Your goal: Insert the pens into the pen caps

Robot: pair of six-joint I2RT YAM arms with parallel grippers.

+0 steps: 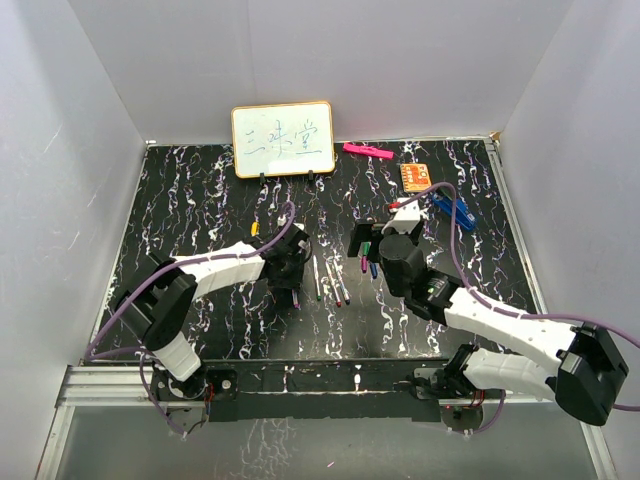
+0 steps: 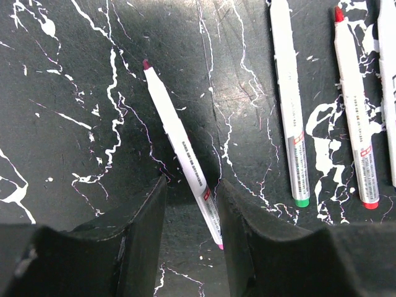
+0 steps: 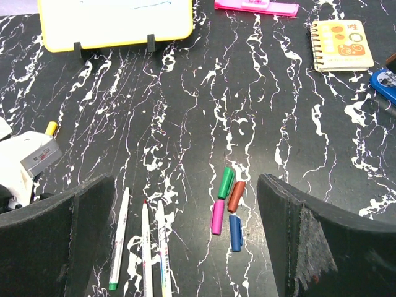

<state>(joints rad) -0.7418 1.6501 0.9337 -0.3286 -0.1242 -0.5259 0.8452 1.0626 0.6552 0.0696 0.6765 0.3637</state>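
Observation:
My left gripper (image 1: pixel 296 288) (image 2: pixel 192 185) is open and low over the table. Its jaws stand on either side of the rear end of a white pen (image 2: pixel 179 145) with a magenta tip. The pen lies slanted, close to the right finger (image 2: pixel 247 229). Three more pens (image 1: pixel 332 283) lie side by side to its right, also in the left wrist view (image 2: pixel 291 105) and the right wrist view (image 3: pixel 146 247). My right gripper (image 1: pixel 378 236) (image 3: pixel 185 182) is open above a cluster of green (image 3: pixel 226 182), red (image 3: pixel 236 195), pink (image 3: pixel 217 216) and blue (image 3: pixel 235 232) caps. A yellow cap (image 1: pixel 254 228) lies by the left arm.
A small whiteboard (image 1: pixel 283 140) stands at the back. A pink bar (image 1: pixel 367 151), a small orange notebook (image 1: pixel 417 176) and a blue clip (image 1: pixel 455 208) lie at the back right. White walls enclose the black marbled table (image 1: pixel 200 200).

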